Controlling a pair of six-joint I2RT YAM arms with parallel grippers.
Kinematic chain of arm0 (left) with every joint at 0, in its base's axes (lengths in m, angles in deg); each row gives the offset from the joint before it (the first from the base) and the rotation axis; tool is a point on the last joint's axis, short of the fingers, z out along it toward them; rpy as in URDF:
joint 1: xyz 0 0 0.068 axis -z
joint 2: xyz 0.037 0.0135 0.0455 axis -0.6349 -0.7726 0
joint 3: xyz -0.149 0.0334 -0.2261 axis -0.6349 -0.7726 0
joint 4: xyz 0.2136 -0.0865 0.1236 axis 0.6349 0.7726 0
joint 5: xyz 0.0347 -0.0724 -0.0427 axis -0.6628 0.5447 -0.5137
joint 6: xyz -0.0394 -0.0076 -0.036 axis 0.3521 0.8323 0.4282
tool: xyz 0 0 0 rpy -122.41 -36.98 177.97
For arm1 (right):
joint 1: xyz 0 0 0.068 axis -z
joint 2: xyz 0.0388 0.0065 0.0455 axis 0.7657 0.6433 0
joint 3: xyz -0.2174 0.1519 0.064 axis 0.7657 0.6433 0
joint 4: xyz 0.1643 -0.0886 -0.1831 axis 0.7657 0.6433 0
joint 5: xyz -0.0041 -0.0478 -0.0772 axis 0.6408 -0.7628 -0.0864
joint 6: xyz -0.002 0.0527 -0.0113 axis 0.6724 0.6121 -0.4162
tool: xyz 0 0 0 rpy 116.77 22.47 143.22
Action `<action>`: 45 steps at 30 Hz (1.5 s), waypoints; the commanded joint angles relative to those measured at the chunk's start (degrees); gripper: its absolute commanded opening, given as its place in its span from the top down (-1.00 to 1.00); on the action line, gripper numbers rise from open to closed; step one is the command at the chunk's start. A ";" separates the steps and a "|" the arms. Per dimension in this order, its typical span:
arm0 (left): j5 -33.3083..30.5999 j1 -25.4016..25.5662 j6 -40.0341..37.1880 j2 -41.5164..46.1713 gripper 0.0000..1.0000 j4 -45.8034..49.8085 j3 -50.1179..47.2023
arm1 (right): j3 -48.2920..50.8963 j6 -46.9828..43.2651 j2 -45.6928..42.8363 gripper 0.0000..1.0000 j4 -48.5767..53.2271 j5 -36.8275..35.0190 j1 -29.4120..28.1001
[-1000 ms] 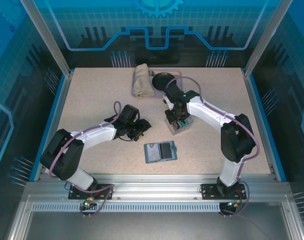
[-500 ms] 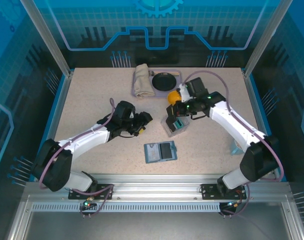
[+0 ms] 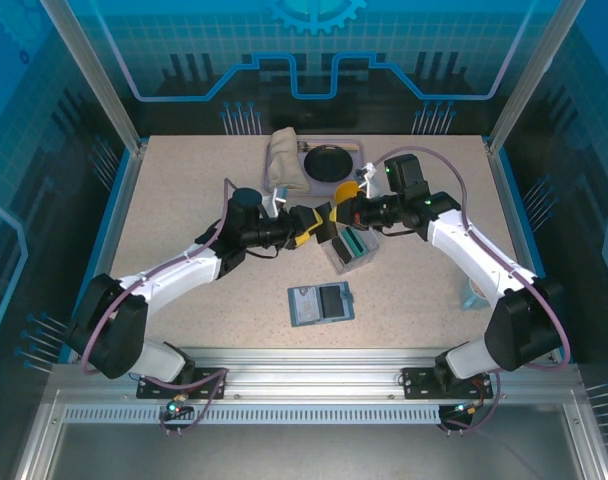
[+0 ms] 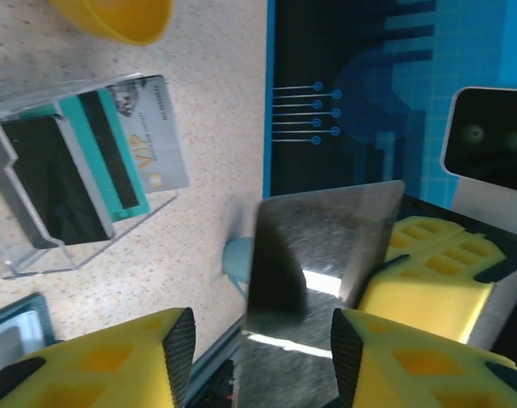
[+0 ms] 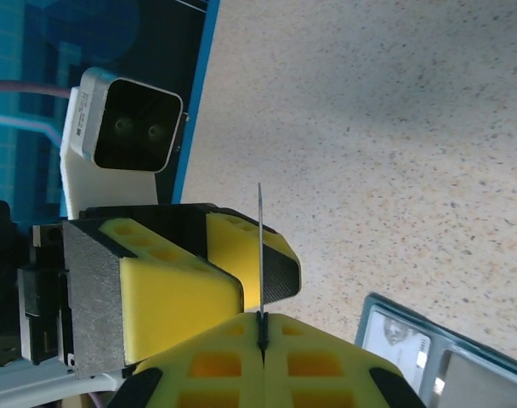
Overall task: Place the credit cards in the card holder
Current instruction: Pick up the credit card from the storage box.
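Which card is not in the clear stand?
The shiny grey card, pinched by the right hand; the other cards sit in the stand.

Readable in the left wrist view: "VIP" in gold letters, turned sideways, on the pale grey card (image 4: 161,119) standing in the clear case (image 4: 37,255) — with a small gold mark just beside the letters, too small to make out. Next to it, a black stripe across the teal card (image 4: 71,127); nothing legible there or on the dark card (image 4: 50,183). Only glare on the silvery card (image 4: 326,229) held up close. In the top view, printed on the blue back wall (image 3: 184,50) — a gear emblem (image 3: 314,12) and circuit lines.
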 commanded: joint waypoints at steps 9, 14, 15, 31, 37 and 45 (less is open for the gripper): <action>3.44 -0.41 -0.12 -0.35 0.81 -5.56 0.93 | 2.09 3.47 1.35 0.91 -4.85 7.52 2.91; 3.89 -0.49 -0.70 -0.56 0.95 -5.17 1.02 | 2.70 3.75 1.18 0.76 -6.55 12.19 3.74; 4.03 -0.50 -0.78 -0.60 0.95 -5.24 1.11 | 2.70 3.60 1.20 0.74 -6.63 12.77 3.94; 7.86 -0.47 -0.37 -0.65 0.97 -8.30 0.80 | 2.52 3.78 2.68 0.71 -8.75 17.35 4.71; 7.48 -0.60 -1.40 -0.51 0.79 -5.04 0.98 | 2.59 2.29 2.19 0.98 -7.69 17.40 4.80; -1.20 -0.81 -6.70 2.69 -0.12 14.95 -0.56 | 5.51 -4.41 -1.09 1.00 2.62 5.24 4.24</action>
